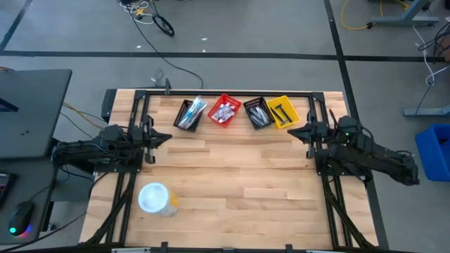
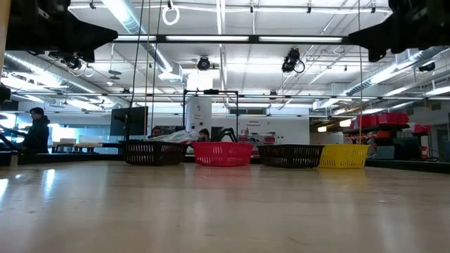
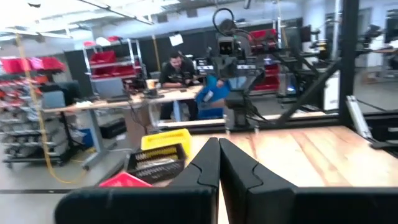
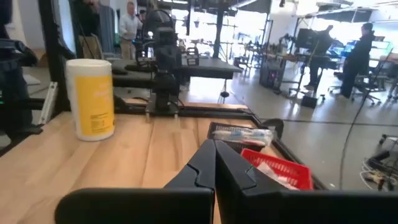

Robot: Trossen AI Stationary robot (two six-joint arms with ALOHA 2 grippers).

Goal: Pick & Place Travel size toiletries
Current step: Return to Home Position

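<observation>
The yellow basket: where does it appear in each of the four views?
High view: yellow basket at the right end of the basket row.
Low view: rightmost basket.
Left wrist view: behind a black basket, at.
Right wrist view: not in it.
Shared landmark: the red basket.

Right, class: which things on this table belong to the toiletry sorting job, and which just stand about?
Job: small travel toiletries, lying in the left black wire basket, red basket, right black basket, yellow basket; left gripper, right gripper, shut at the sides.
Standing about: round yellowish tub with white lid.
</observation>
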